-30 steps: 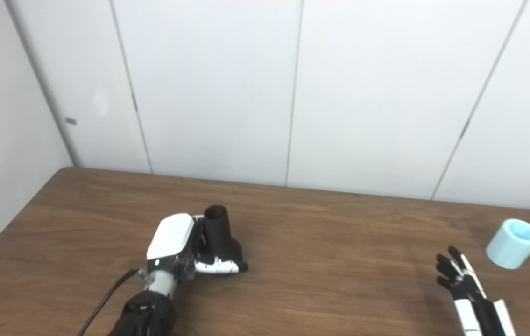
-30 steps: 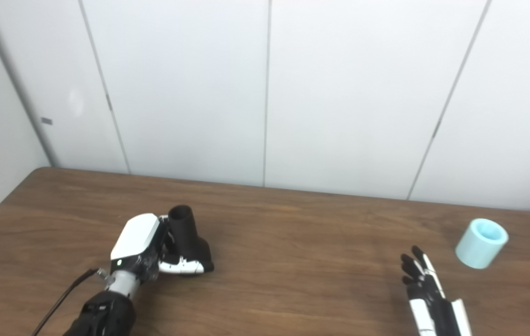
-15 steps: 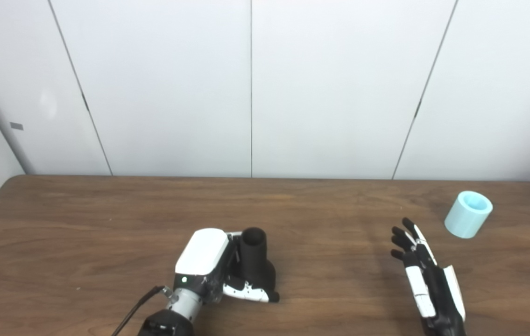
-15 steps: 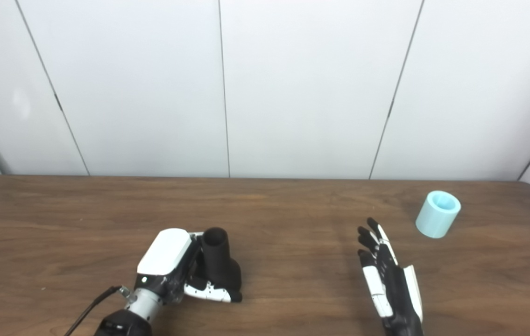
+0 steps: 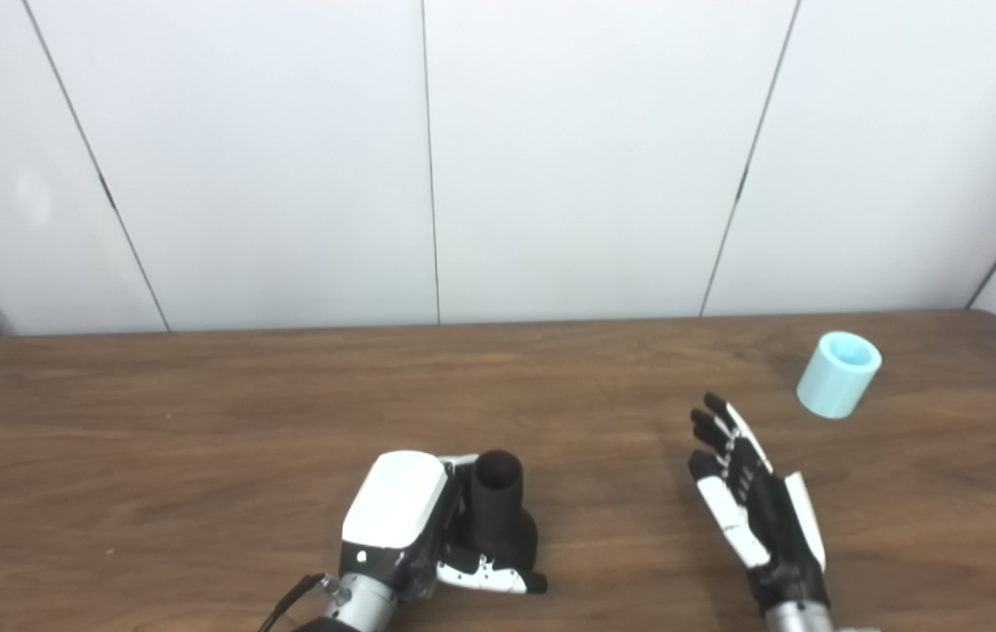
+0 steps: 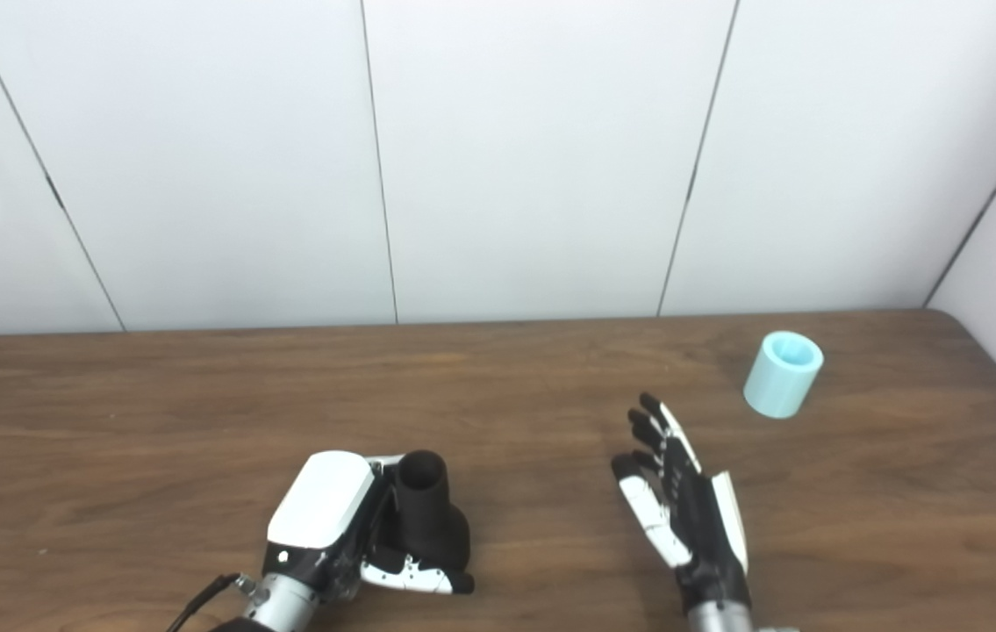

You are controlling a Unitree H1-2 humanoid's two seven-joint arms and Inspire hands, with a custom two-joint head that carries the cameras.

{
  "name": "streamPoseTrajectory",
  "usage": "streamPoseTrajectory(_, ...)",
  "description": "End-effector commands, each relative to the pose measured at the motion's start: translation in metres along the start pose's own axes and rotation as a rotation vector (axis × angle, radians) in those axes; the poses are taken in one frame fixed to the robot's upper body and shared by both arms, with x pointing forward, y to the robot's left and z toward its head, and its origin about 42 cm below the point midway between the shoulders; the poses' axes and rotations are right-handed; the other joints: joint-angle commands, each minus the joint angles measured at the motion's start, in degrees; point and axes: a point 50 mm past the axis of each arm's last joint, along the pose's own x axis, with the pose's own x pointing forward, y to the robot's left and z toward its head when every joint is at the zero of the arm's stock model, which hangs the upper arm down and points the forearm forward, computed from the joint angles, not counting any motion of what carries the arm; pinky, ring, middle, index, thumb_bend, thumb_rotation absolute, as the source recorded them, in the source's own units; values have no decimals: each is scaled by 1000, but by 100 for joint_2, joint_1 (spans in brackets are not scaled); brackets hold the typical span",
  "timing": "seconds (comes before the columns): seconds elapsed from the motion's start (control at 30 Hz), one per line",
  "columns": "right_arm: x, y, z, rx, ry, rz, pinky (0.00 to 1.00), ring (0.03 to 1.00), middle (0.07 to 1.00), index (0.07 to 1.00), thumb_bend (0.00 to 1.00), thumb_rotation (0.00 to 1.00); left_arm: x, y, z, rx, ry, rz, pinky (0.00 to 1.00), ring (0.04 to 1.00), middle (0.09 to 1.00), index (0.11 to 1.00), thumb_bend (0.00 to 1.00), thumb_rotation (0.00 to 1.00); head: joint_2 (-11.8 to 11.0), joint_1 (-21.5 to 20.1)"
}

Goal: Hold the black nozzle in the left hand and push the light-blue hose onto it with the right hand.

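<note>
Short light-blue plastic hose piece (image 5: 838,375) stands untouched on the brown wooden table (image 5: 155,439), near its far right corner. Right hand (image 5: 756,500) hovers near of it, well apart, fingers spread, empty. Further left of the hose, left hand (image 5: 427,535) is wrapped round the black tubular nozzle (image 5: 498,509), mouth up. Advice: reach to the hose, grip its sides, leave its opening clear.

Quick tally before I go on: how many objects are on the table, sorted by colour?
Black: 1, the nozzle, gripped by the left hand.
Light blue: 1, the hose piece, lying free at the far right, beyond the open right hand.
Total: 2 objects on the wooden table.
</note>
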Motion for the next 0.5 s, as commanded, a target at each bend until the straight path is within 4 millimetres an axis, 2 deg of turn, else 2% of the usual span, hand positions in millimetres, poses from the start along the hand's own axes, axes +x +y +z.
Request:
streamPoseTrajectory(0.0,25,-24,25,-84,-97,-47,817,844,840,878,581,628,-13,-25,2,1,-5,-125,297,464,466,488,506,0,7,-39)
streamPoseTrajectory(0.07,39,-38,32,-133,-102,-60,835,852,844,872,601,509,-14,-26,2,4,-3,-133,292,467,470,486,507,0,22,-105)
streamPoseTrajectory(0.13,52,-50,38,-178,-111,-67,837,855,844,865,631,456,-15,-27,0,8,-1,-134,286,393,475,485,521,0,27,-173)
streamPoseTrajectory(0.17,60,-57,42,-200,-117,-69,792,847,847,862,669,430,-16,-27,-1,9,-1,-134,284,376,475,485,524,0,31,-224)
streamPoseTrajectory(0.27,83,-76,52,-286,-125,-68,756,846,855,864,732,386,-17,-27,-4,14,-1,-138,289,372,477,485,526,0,39,-406)
streamPoseTrajectory(0.33,97,-87,59,-367,-130,-61,769,849,859,866,755,355,-18,-27,-6,13,-4,-141,285,370,418,493,522,0,24,-528)
streamPoseTrajectory(0.37,104,-92,63,-436,-139,-57,792,858,866,868,766,361,-19,-27,-7,10,-5,-142,279,361,452,488,525,0,13,-604)
streamPoseTrajectory(0.47,119,-99,71,-586,-152,-51,799,858,859,853,778,354,-20,-26,-11,15,-4,-147,277,357,473,485,526,0,2,-775)
